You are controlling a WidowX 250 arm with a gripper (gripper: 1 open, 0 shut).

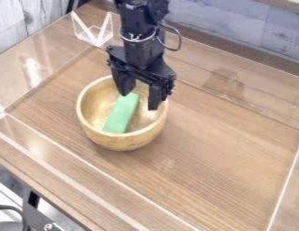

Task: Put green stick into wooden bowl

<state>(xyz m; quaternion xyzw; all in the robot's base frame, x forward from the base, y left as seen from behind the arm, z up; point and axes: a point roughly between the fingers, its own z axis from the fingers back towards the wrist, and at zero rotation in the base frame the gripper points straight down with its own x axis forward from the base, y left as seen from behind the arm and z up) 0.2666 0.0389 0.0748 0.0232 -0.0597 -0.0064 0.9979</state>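
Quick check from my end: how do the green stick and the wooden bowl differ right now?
The green stick is flat, straight and bright green; the wooden bowl is round, hollow and light tan with visible grain. The stick is much smaller and lies slanted inside the bowl, which sits upright on the table. Both are below the open tool.

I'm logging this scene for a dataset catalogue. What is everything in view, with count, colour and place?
green stick: one, bright green, lying inside the bowl, slanted against its inner wall.
wooden bowl: one, light tan, on the table left of centre.
table: one, brown wood grain, fills most of the view.
clear barrier: transparent panels along the table's edges.
clear stand: one, transparent, at the table's far left corner, left of the arm.
wall: grey, behind the table.
arm: one, black, coming down over the bowl.
gripper: one, black, pointing down over the bowl's far rim, jaws open, holding nothing.
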